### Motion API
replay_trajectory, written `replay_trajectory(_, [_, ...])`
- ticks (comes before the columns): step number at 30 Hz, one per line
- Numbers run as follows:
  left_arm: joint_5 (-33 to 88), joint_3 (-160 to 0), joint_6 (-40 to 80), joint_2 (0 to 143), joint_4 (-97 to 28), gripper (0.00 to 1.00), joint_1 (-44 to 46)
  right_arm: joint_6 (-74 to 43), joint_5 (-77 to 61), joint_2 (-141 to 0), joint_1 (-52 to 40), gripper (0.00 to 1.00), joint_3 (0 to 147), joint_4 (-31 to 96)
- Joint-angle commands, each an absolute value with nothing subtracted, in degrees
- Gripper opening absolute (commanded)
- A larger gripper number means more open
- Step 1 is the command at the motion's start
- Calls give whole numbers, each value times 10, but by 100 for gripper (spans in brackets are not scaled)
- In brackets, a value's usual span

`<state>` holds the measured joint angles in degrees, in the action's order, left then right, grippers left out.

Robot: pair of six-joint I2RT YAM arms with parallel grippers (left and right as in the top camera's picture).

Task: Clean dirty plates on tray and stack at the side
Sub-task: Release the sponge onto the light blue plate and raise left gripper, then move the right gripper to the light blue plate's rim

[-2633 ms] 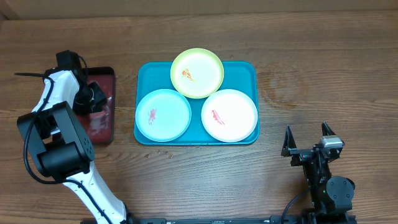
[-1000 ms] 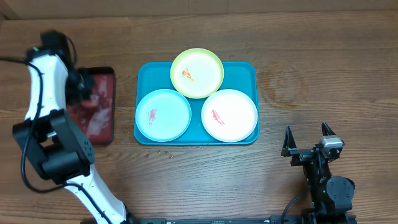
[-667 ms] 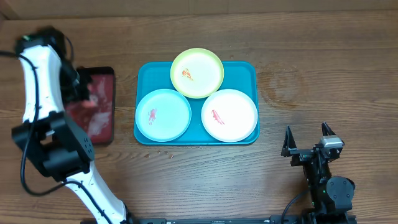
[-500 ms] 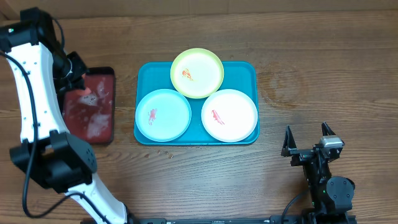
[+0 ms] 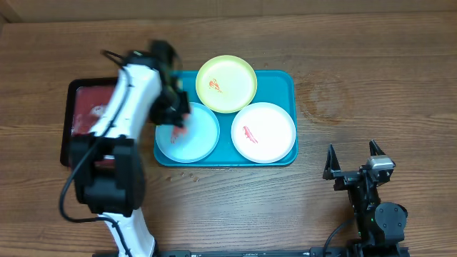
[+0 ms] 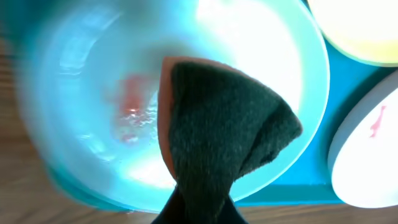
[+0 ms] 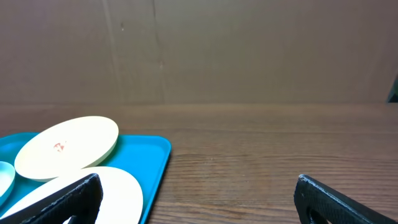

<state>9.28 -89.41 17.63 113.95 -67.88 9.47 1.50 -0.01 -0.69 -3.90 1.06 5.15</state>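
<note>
Scrubbing has not begun yet. From overhead, nothing is stacked at the side yet: all three plates lie in the tray point(image 5: 283, 83). The left gripper point(image 5: 176, 116) hangs over the blue plate point(image 5: 200, 137), directly below it, and the arm is motion-blurred, so its jaws are hard to read here. The green plate point(image 5: 226, 84) lies beyond and to its right, overlapping the tray's far rim. The white plate point(image 5: 263, 133) is to its right, and both show a red smear. A red tray point(image 5: 84, 94) lies well to its left. The right gripper point(image 5: 351, 152) sits well apart from the tray, jaws spread wide and empty. The plates are round, smooth and shallow. The tray is a glossy rectangle with rounded corners, set on a grained wooden table point(image 5: 357, 57).

At the left wrist, the gripper is clamped on a sponge point(image 6: 224, 134): a coarse, dark scouring face with an orange foam edge, jutting forward over the blue plate. A red smear point(image 6: 127, 109) shows just left of the sponge, with a wet glint around it, so this plate seems to be still unwiped and not yet clean. The plate's plastic is glossy, with a low raised rim. The white plate's edge shows at lower right and the green plate's at upper right.

At the right wrist, both black fingers stand far apart with bare table between them. The tray corner and the green and white plates lie ahead and to the left, the green one tilted on the rim. Judging from this, three plates remain to be cleaned and stacked.
</note>
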Motion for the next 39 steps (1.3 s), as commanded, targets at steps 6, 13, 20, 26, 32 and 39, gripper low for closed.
replay_trajectory(6, [99, -814, 238, 1141, -603, 4, 132, 16, -1, -2, -43, 100, 5, 48])
replay_trajectory(13, [88, -820, 230, 1141, -587, 82, 128, 16, -1, -2, -43, 100, 5, 48])
replay_trajectory(20, [88, -976, 200, 1129, -699, 82, 90, 16, -1, -2, -43, 100, 5, 48])
replay_trajectory(26, [53, -1081, 197, 1087, -738, 100, 24, 16, -1, -2, -43, 100, 5, 48])
replay_trajectory(32, [50, -1079, 197, 1083, -753, 100, -23, 16, -1, -2, -43, 100, 5, 48])
replay_trajectory(39, [50, -1077, 197, 1087, -763, 100, -28, -50, -141, -2, -43, 100, 5, -39])
